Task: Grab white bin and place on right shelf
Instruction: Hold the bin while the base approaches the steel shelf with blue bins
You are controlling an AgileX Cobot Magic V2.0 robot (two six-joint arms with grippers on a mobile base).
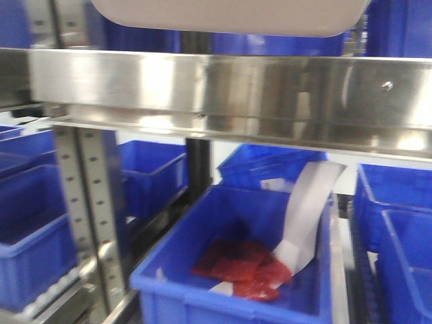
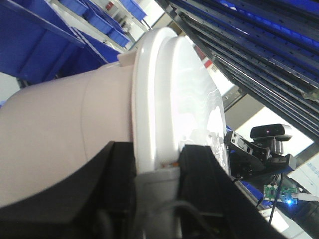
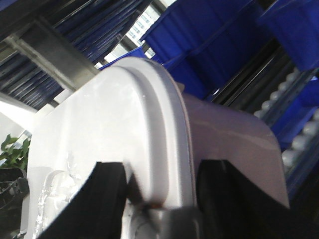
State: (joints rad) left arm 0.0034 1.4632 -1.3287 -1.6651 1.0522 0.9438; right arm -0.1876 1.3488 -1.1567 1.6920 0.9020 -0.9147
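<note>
White bin (image 1: 229, 17) sits at the top edge of the front view, rounded underside just above the right shelf (image 1: 236, 84). A thin gap shows between them, so it looks carried, not set down. Can't tell how deep over the shelf it is.

Left gripper (image 2: 158, 186) is clamped narrow on the bin's lip, one black finger (image 2: 204, 179) on the lid side and the other on the body side. Right gripper (image 3: 162, 201) has the same pinch at the opposite end, fingers (image 3: 107, 194) straddling the raised lip. A two-end hold makes sense: the tub is too wide for one jaw, and the lip is the only thin grabbable feature.

Materials:
- The bin body is matte pinkish-white plastic with soft rounded corners.
- The lid (image 2: 184, 94) is glossy with a stepped ridge and is probably slick, so slip at the pinch is the risk.
- The shelf front is a polished stainless rail with a screw head (image 1: 387, 86) on its right end, on a perforated upright (image 1: 88, 202).
- Below is a blue crate (image 1: 202, 283) of rigid plastic, holding red packets (image 1: 239, 266) and a white strip (image 1: 307, 209).

Judgement: transport is nearly done. What's left is to keep the bin level, clear the rail edge, lower it and release both ends together.
</note>
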